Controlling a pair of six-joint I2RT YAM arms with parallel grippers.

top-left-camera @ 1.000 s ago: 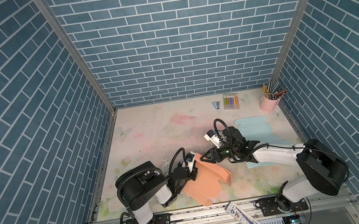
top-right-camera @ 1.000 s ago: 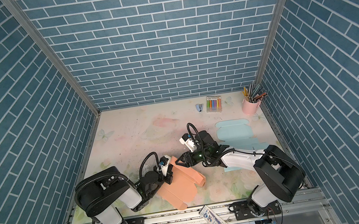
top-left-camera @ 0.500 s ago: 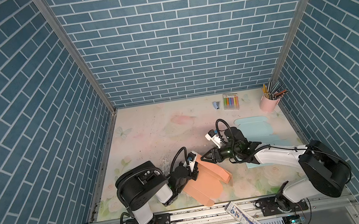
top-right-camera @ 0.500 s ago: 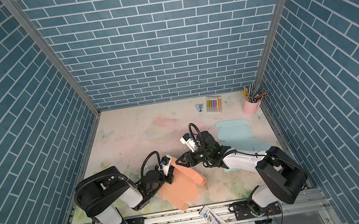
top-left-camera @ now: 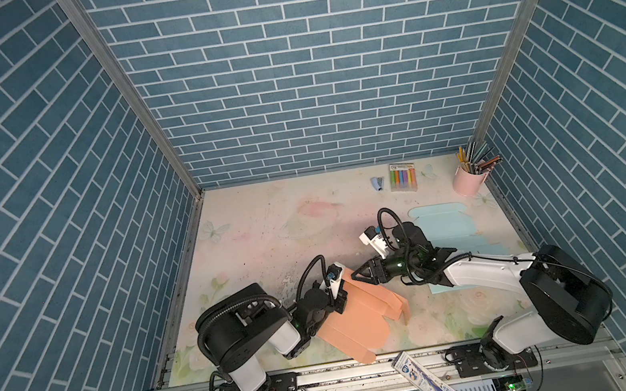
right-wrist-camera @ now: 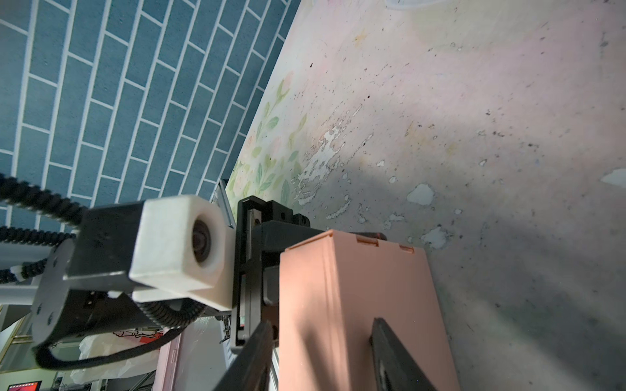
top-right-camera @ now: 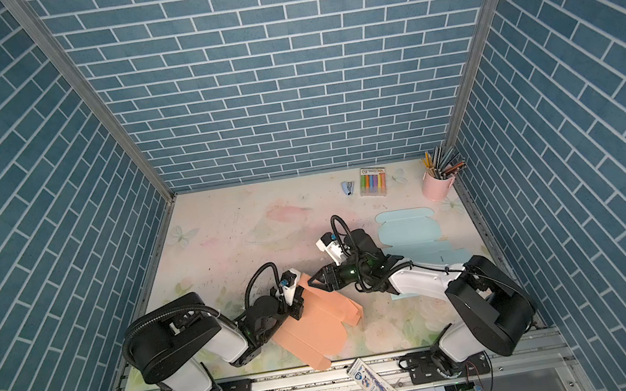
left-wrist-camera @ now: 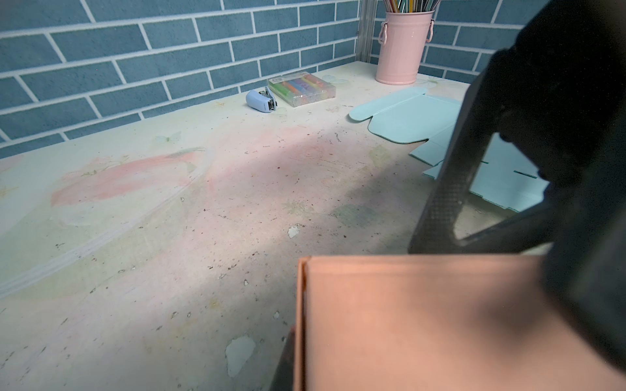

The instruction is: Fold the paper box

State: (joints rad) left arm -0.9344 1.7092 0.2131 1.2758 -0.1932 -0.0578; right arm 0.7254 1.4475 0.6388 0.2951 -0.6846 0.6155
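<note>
Right wrist view shows the right gripper [right-wrist-camera: 321, 338] with its jaws spread apart. The raised wall of the orange paper box [right-wrist-camera: 355, 304] stands just ahead of its fingertips, and whether they touch it cannot be told. Straight across that wall from the right gripper, the left gripper [top-left-camera: 340, 301] is pinched onto the wall's edge. The rest of the box lies flat on the table [top-left-camera: 266, 233] beside the left gripper. Behind the right gripper lies a flat light-blue box blank [top-left-camera: 444, 227], with a pink pencil cup [top-left-camera: 469, 183] farther back.
</note>
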